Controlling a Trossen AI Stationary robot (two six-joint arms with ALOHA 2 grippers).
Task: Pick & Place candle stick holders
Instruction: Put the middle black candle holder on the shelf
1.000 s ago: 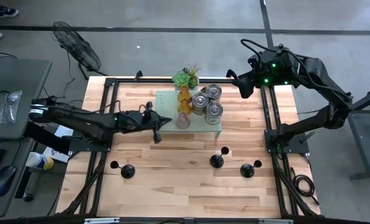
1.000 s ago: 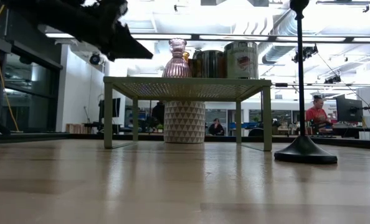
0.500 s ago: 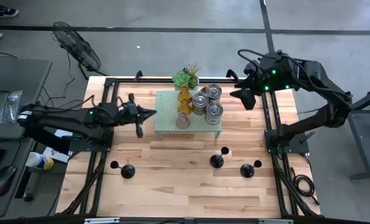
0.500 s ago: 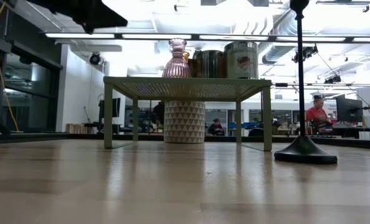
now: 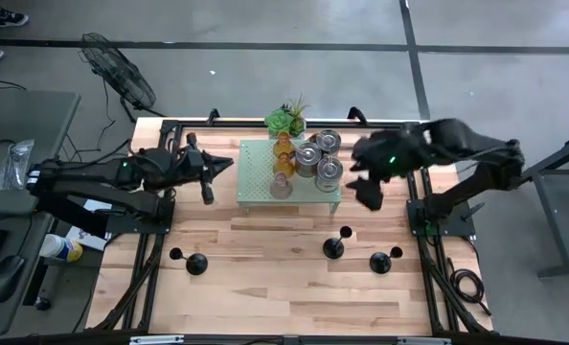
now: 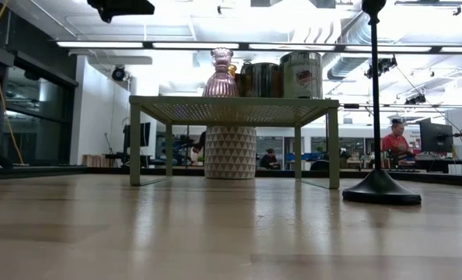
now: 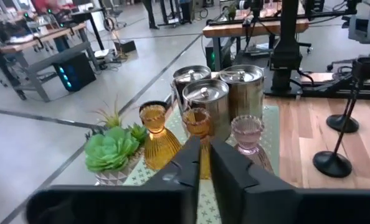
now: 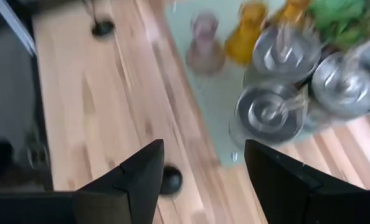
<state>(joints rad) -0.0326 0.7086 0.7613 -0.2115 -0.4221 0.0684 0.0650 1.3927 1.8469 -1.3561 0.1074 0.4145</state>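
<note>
Left gripper (image 5: 208,182) left of pale green stand (image 5: 256,192), jaws nearly closed, right gripper (image 5: 366,189) beside it, jaws apart, empty

Bright overhead ceiling strip lights (image 6: 215,45), glare washing low view, right wrist view motion-blurred

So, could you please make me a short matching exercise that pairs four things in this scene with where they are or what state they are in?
Things:
1. pink glass holder
2. potted plant
3. left gripper
4. right gripper

Places or states:
A. jaws open, at the stand's right end
B. on the pale green stand
C. jaws nearly shut, to the left of the stand
D. on the table beyond the stand's far edge

Pairs: 1-B, 2-D, 3-C, 4-A
</note>
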